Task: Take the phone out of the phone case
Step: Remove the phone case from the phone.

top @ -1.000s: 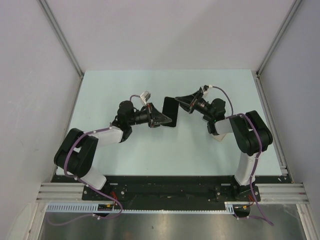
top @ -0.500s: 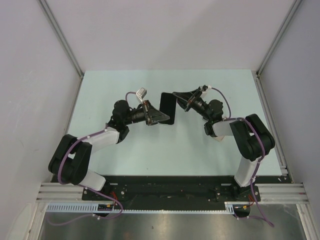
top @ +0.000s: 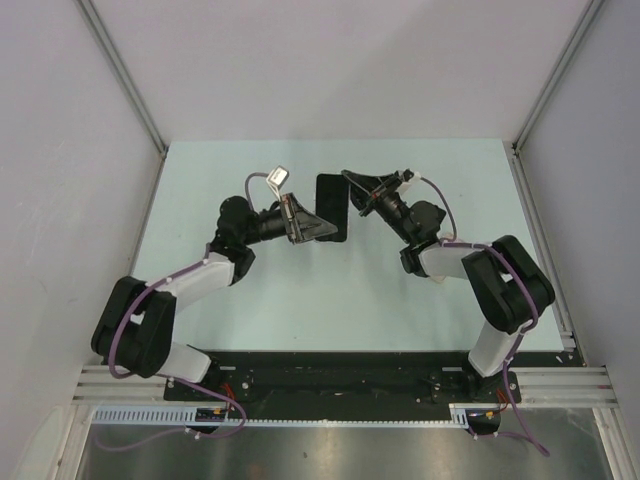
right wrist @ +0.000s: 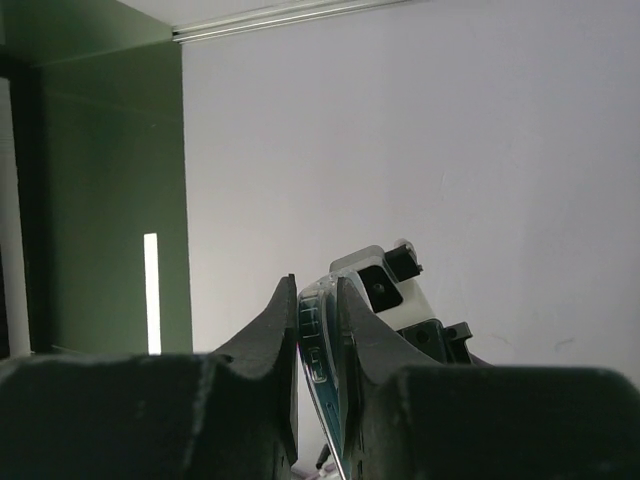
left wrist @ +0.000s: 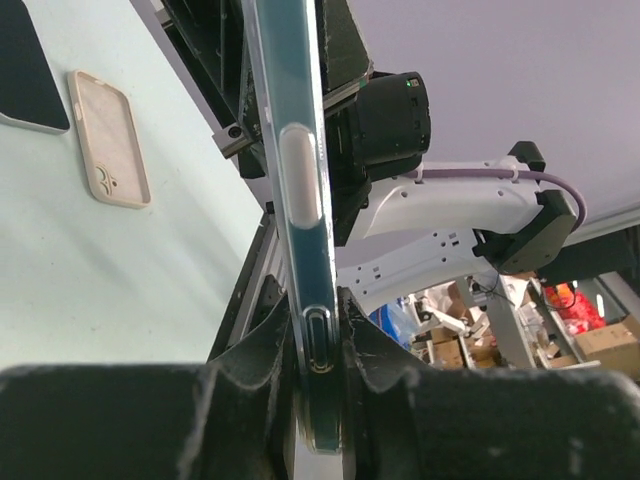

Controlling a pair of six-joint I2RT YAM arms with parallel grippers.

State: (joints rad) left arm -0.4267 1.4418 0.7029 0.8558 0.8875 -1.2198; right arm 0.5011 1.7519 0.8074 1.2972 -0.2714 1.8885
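Glossy black joint housings and white link shells on left arm (top: 205, 272) and right arm (top: 500, 280). Purple cable (top: 150, 292) clipped along each, looping loose near the wrists; small white connector (top: 279, 177) at 11 o'clock of centre. Black, wedge-shaped left end effector (top: 328, 232) and right end effector (top: 352, 190). Matte black fingers (left wrist: 245, 375), curved inward, finely textured. Black base plate (top: 330, 385) at 6 o'clock.

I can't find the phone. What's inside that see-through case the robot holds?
A dark phone fills the clear case, held between the left gripper and right gripper. The wrist views show only its thin edge; the fingers cover both ends.
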